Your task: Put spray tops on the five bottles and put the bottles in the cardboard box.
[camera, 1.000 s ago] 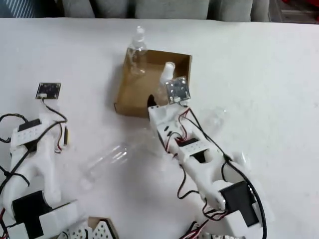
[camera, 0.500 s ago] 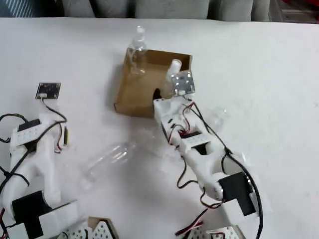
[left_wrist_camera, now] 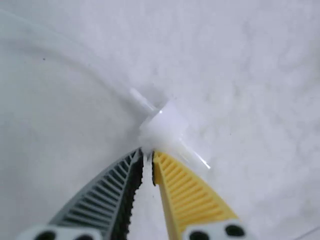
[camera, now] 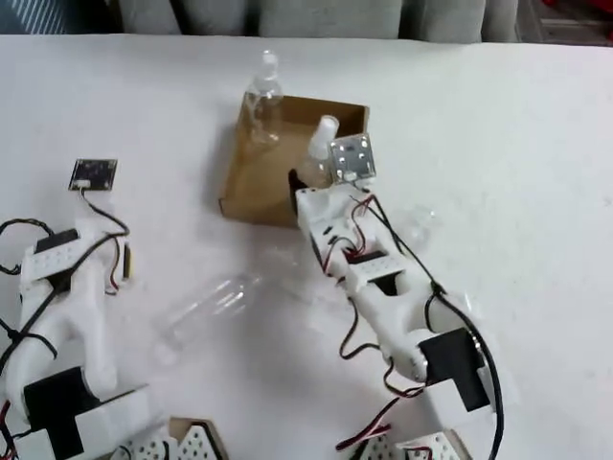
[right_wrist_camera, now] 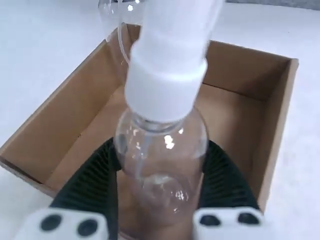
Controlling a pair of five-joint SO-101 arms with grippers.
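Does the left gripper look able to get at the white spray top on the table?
Probably yes: the spray top lies on the table right at the left gripper, nothing between them, though its jaws are shut and must open first.

The high view looks down over the whole desk [camera: 536,115] from above its near edge. The right wrist view faces close into the cardboard box [right_wrist_camera: 250,65], shared with the high view. The left wrist view faces the desk top, very near.
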